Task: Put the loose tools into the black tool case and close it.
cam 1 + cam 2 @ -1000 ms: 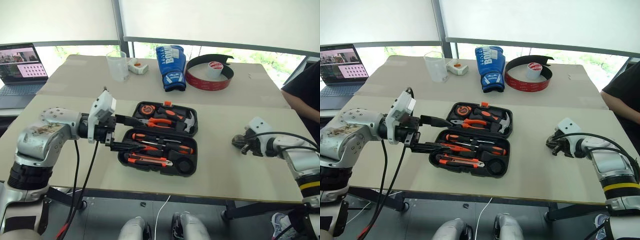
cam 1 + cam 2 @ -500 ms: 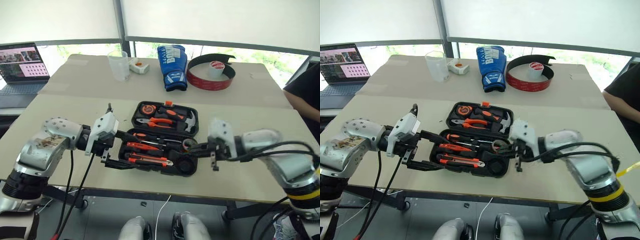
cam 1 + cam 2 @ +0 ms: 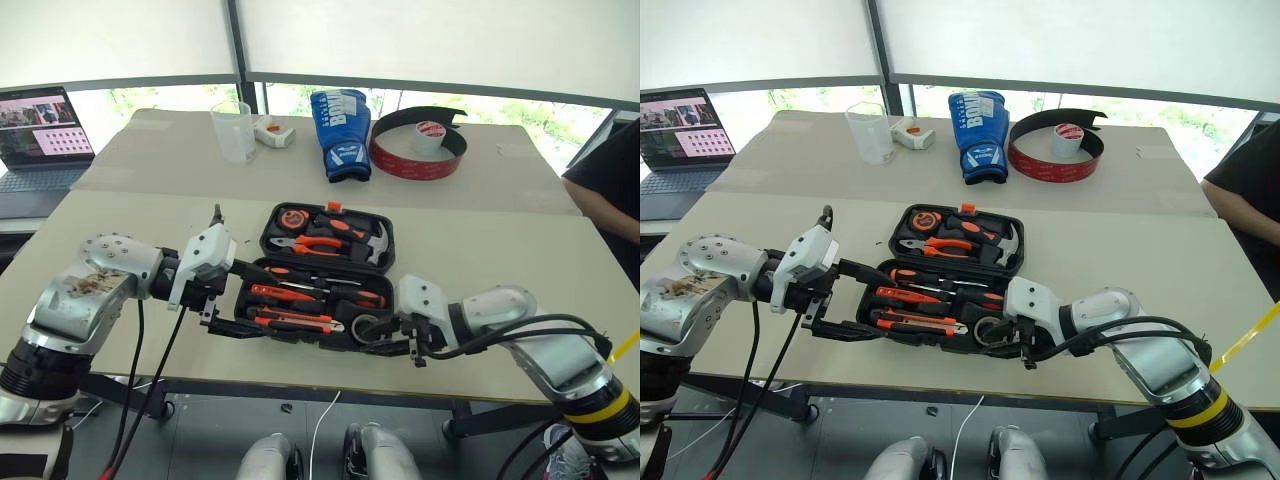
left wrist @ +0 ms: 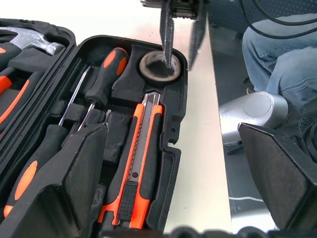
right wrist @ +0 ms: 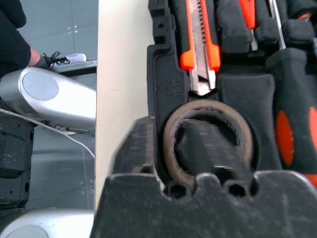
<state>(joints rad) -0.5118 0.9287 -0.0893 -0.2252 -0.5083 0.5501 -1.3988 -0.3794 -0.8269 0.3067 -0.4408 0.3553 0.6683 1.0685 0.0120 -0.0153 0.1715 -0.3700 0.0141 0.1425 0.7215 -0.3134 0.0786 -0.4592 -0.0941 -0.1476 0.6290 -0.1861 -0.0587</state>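
Observation:
The black tool case (image 3: 385,262) lies open mid-table, its lid half at the back. In the front half lie two black-and-orange screwdrivers (image 3: 330,292), the utility knife (image 3: 300,321) and the dark tape roll (image 3: 370,327), which sits in its round corner slot (image 4: 158,64). My right gripper (image 3: 386,341) is open over that corner. One finger is inside the roll's hole (image 5: 208,144), the other outside the case rim. My left gripper (image 3: 250,300) is wide open at the case's left end, with nothing between its fingers (image 4: 64,183).
The lid half holds a hammer (image 3: 378,240), pliers (image 3: 320,243) and a tape measure (image 3: 292,217). At the back of the table are a beaker (image 3: 234,130), a blue boxing glove (image 3: 342,133) and a red-and-black band (image 3: 418,158). A laptop (image 3: 40,130) is far left. A person (image 3: 610,190) is at the right edge.
My right arm swung in from the table's right side with the tape roll, set it in the case's corner slot, and its fingers parted. My left gripper sank slightly.

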